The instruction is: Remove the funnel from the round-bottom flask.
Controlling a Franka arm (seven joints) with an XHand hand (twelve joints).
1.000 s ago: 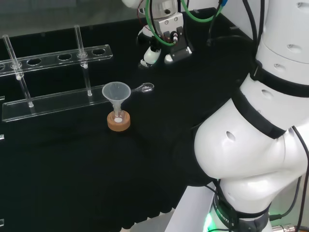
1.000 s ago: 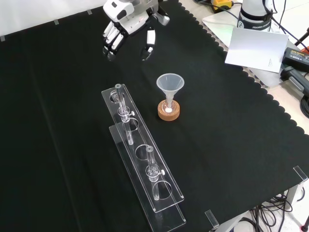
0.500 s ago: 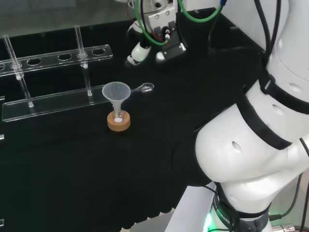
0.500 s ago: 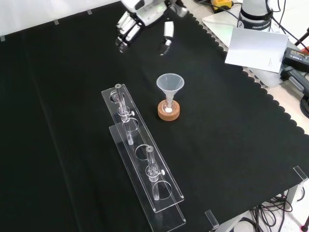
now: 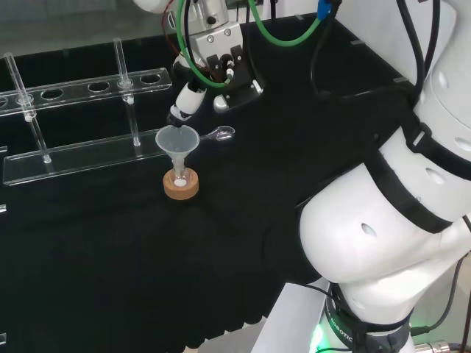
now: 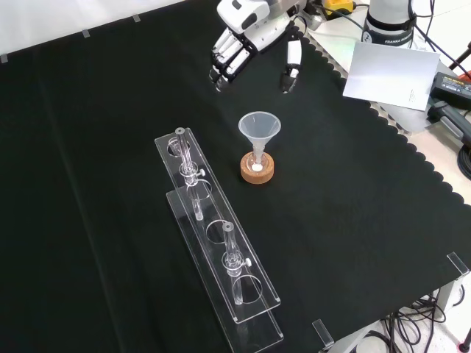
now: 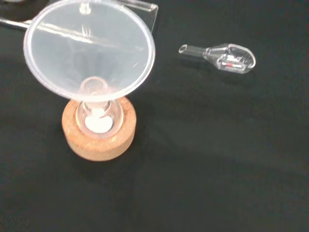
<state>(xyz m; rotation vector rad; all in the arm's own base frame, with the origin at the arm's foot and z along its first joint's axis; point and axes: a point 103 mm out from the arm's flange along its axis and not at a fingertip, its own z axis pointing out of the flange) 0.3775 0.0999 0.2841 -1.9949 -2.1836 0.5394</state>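
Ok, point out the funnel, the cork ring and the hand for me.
funnel [image 6: 259, 129], front view, cone wall.
cork ring [image 6: 258, 173], front view, outer side.
hand [image 6: 235, 44], front view, fingers.

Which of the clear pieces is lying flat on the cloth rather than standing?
The small scoop, lying on its side beside the funnel. The funnel stands upright in the flask on the cork ring, and the tubes stand in the rack.

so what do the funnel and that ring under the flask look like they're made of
The funnel looks like translucent, slightly frosted plastic: milky, with the rack edge showing dimly through its wall. Thin glass can't be ruled out. The ring looks like cork: tan, matte, finely grained. The flask in it is clear, glass or plastic.
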